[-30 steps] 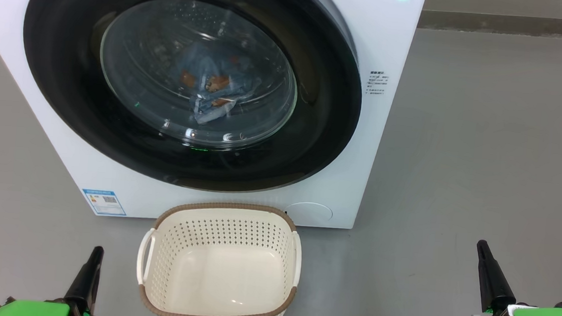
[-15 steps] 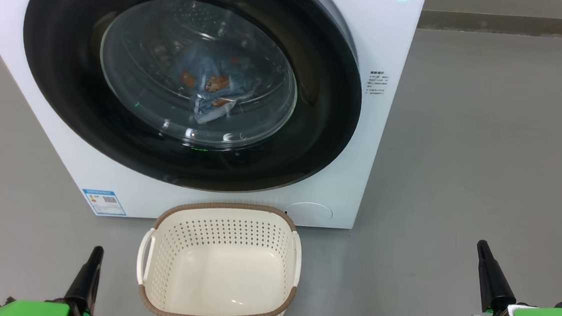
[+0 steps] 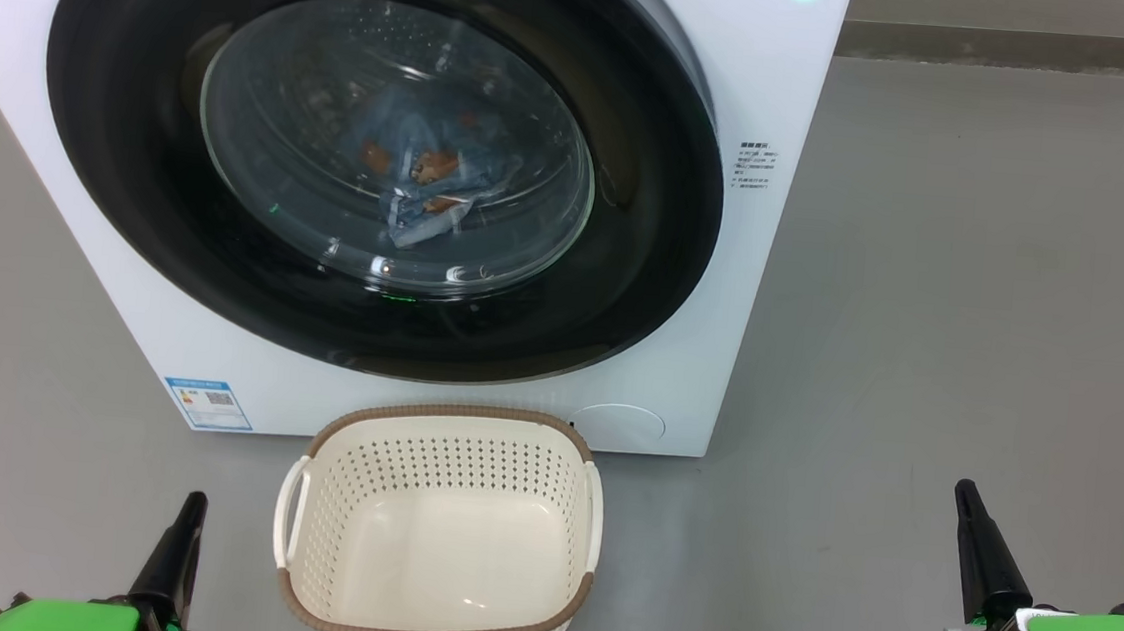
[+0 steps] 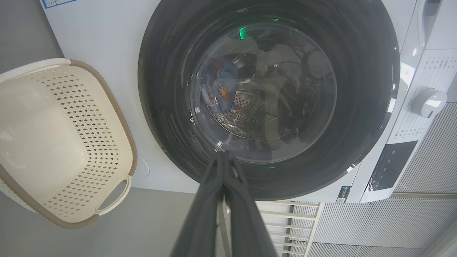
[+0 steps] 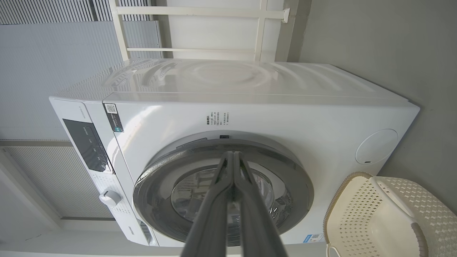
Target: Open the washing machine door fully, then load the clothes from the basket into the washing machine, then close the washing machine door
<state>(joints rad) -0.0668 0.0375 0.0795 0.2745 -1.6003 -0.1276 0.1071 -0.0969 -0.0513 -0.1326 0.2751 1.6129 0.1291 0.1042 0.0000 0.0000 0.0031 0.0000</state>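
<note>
Blue clothes (image 3: 422, 184) hazy behind door (image 3: 122, 171)

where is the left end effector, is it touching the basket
Apart. The head view shows bare floor between the shut left end effector and the basket.

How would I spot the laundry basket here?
Find the big white washing machine with its round black door. On the grey floor just in front sits the basket: small, cream, perforated, brown-rimmed, and empty.
</note>
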